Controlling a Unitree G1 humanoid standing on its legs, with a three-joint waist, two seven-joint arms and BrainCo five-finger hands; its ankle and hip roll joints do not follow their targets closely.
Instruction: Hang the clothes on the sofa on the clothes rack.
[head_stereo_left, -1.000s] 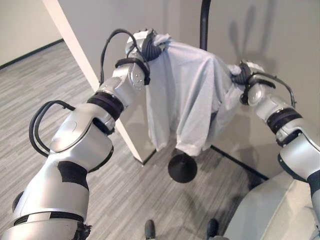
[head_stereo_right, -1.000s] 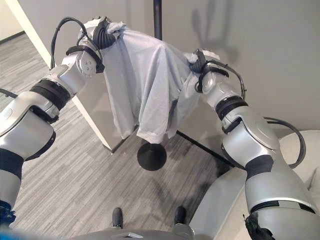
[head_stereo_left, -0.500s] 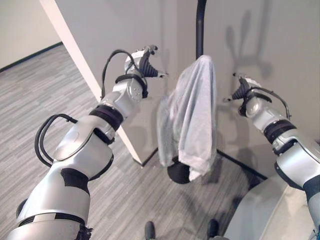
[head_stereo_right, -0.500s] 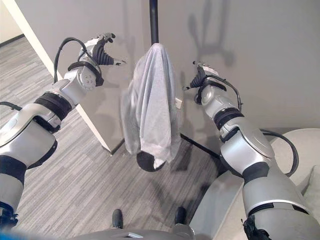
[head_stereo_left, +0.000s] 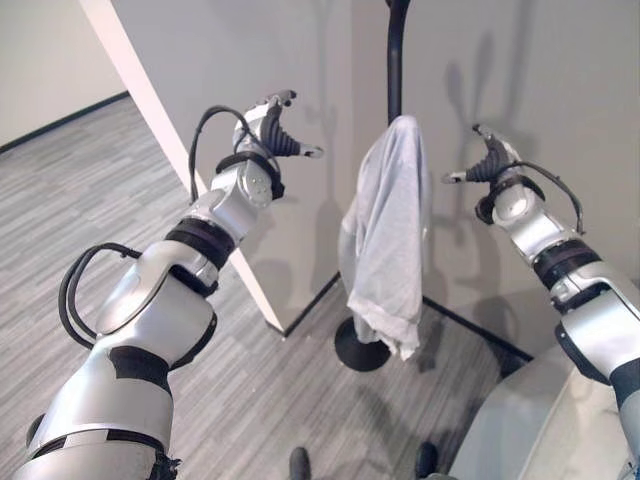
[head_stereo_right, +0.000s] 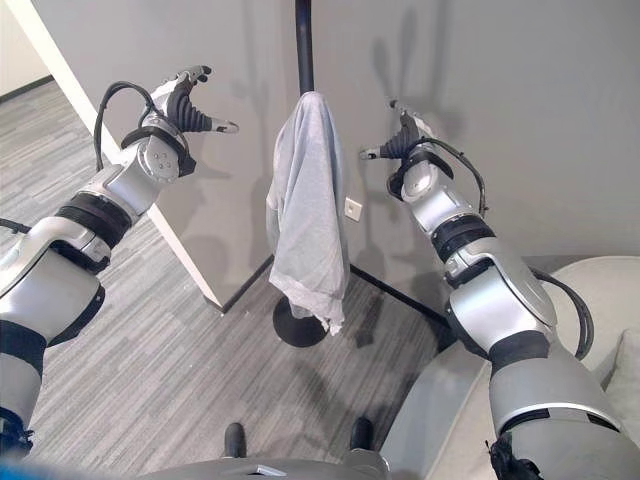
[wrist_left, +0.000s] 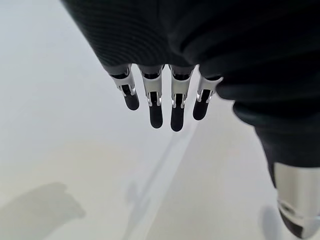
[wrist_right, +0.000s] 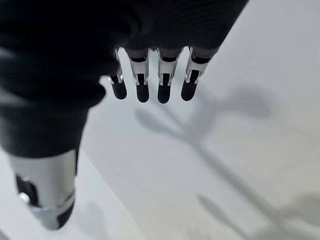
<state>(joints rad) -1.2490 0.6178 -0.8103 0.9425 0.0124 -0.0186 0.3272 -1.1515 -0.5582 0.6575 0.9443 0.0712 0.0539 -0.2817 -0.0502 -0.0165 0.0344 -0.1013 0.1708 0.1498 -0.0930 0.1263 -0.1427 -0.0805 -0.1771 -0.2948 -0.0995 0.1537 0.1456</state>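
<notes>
Left eye view, left hand (head_stereo_left: 275, 130) and right hand (head_stereo_left: 492, 160) raised, fingers straight

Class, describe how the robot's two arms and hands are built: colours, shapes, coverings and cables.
Both arms are rounded silver-grey shells with black bands at the joints. Black cables loop beside each arm. The left hand and right hand wear dark ribbed covers over the palm and thumb base. Slim silver fingers end in dark tips, with the thumb set apart.

A black clothes rack (head_stereo_right: 303, 40) stands on grey floor (head_stereo_right: 150, 350) — pale garment (head_stereo_right: 308, 200) draped over it.
</notes>
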